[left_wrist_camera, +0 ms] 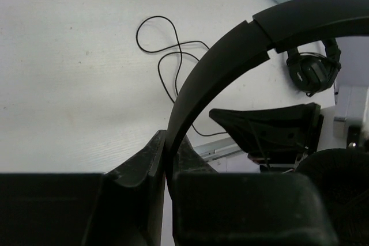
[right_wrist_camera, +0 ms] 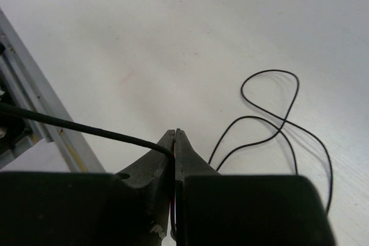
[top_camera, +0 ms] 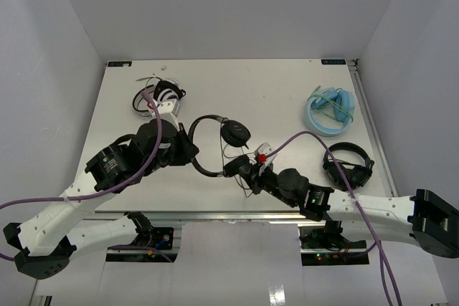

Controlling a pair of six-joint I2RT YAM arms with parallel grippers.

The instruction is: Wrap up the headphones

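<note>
The black headphones (top_camera: 215, 145) sit at the table's middle, the headband (top_camera: 195, 142) curving left of a round earcup (top_camera: 234, 133). My left gripper (top_camera: 192, 150) is shut on the headband (left_wrist_camera: 219, 61), which arcs up from between the jaws in the left wrist view. The thin black cable (left_wrist_camera: 173, 56) lies in loose loops on the table. My right gripper (top_camera: 244, 170) is shut on the cable (right_wrist_camera: 86, 128), which runs taut to the left from the closed jaws in the right wrist view; more loops of cable (right_wrist_camera: 277, 119) lie beyond the fingertips.
A second black pair (top_camera: 348, 165) lies at the right, also in the left wrist view (left_wrist_camera: 314, 70). A light blue pair (top_camera: 330, 110) sits at back right. A white-and-black pair with green cable (top_camera: 158, 96) lies at back left. The table's metal front edge (right_wrist_camera: 34, 113) runs nearby.
</note>
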